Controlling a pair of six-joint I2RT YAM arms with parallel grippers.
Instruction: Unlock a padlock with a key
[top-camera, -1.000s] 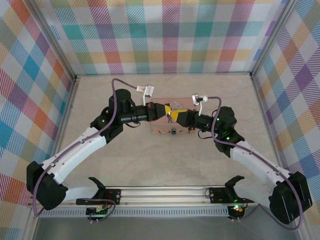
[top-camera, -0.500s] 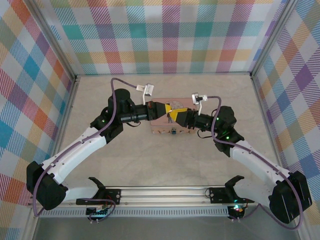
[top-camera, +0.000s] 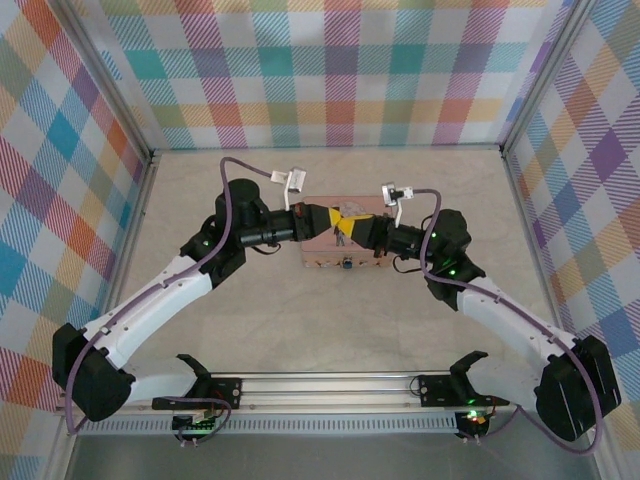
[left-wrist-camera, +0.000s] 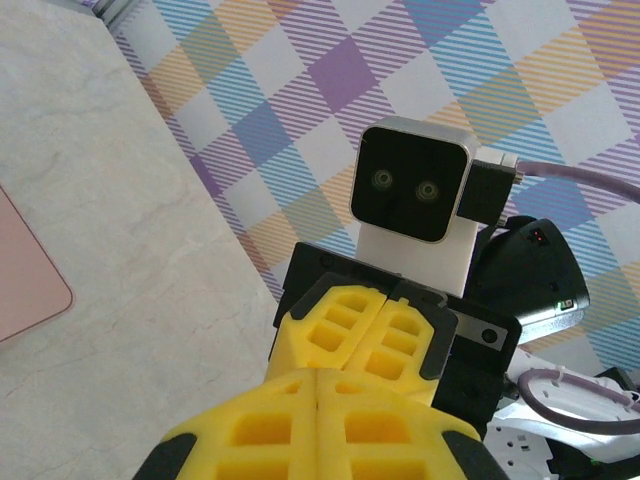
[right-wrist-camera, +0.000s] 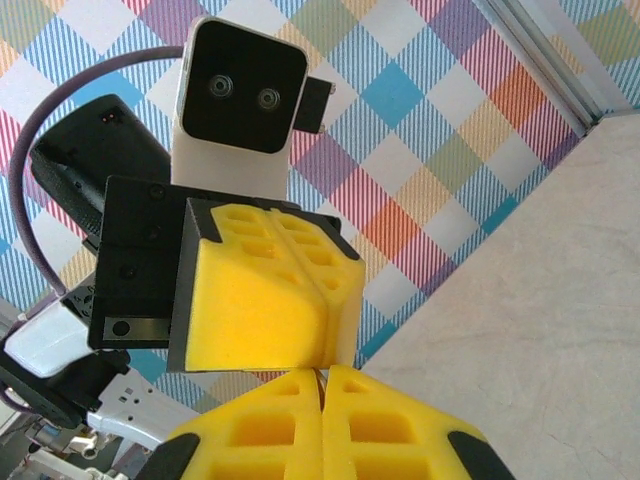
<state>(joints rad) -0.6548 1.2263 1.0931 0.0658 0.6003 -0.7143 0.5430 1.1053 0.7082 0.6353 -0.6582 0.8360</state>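
Above the pink tin (top-camera: 316, 256) my two grippers meet tip to tip. The left gripper (top-camera: 329, 220) comes in from the left, its yellow fingers pressed shut (left-wrist-camera: 318, 375). Facing it, the right gripper (top-camera: 351, 229) is shut too (right-wrist-camera: 323, 370). A thin dark sliver, which looks like the key (right-wrist-camera: 319, 378), sits in the seam between its tips, right under the left gripper's fingers (right-wrist-camera: 255, 300). The right gripper's fingers (left-wrist-camera: 345, 325) show closed in the left wrist view. The small bluish padlock (top-camera: 347, 264) sits at the tin's near edge, below both grippers.
A corner of the pink tin (left-wrist-camera: 25, 290) shows on the pale marbled table (top-camera: 250, 330). Plaid walls (top-camera: 340, 90) close the workspace on three sides, and a metal rail (top-camera: 330, 385) runs along the near edge between the arm bases.
The right gripper's fingers opened and then closed again at the left gripper's tips. Its wrist shifted slightly left and up. The left arm barely moved.
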